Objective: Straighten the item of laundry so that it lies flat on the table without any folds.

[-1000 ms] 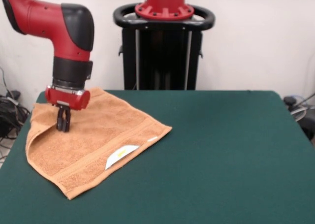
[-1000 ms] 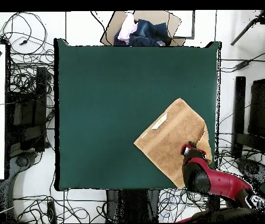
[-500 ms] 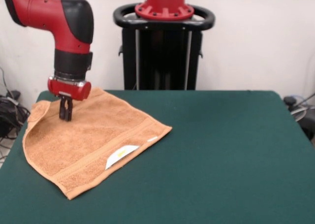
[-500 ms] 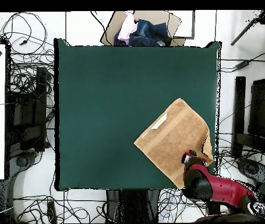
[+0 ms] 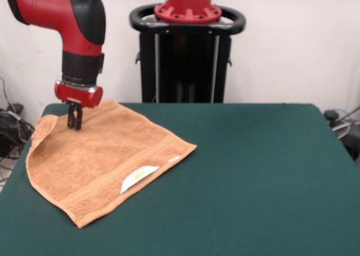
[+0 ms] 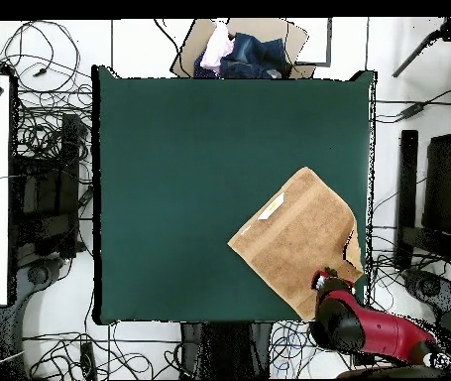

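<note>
The towel (image 5: 101,160) is light orange-tan and lies at the table's left side in the front view, turned like a diamond. Its white tag (image 5: 138,177) sits by the near right border band. Its far-left corner (image 5: 43,126) is still curled over. My gripper (image 5: 74,125) hangs just over the towel's far-left part, beside that curl. In the overhead view the towel (image 6: 293,238) lies by the table's right edge. There a small flap (image 6: 352,244) is turned over, and the arm (image 6: 363,322) covers the gripper. The green table (image 5: 253,171) is far larger than the towel.
The robot's black pedestal (image 5: 187,53) stands behind the table's far edge. In the overhead view a box of clothes (image 6: 241,52) sits beyond the top edge. Cables (image 6: 46,149) lie on the floor all round. The towel reaches close to the table's edge.
My gripper has moved back towards the far-left corner and risen. The folded left flap was drawn out as it went, so the fold is now a little smaller.
</note>
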You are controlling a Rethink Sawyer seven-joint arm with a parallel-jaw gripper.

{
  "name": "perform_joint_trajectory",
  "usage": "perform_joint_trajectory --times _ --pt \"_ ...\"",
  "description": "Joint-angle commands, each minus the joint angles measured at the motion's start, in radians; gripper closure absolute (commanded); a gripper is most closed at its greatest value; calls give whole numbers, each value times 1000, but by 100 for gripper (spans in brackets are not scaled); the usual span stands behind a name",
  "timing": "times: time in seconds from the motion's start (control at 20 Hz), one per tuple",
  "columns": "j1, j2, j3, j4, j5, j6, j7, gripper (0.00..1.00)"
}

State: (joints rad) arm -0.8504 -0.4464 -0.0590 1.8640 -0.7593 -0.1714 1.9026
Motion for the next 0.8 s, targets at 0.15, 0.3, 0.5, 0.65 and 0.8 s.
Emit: perform_joint_trajectory --times 0.15,0.3,0.5,0.65,0.8 --pt "13 38 -32 -20 -59 14 55 100" --pt "5 66 -32 -56 -68 0 54 100" --pt "4 101 -46 -95 -72 -35 56 100" --pt "11 121 -72 -109 -66 -72 60 100" --pt "20 131 -99 -119 -50 -121 61 100"
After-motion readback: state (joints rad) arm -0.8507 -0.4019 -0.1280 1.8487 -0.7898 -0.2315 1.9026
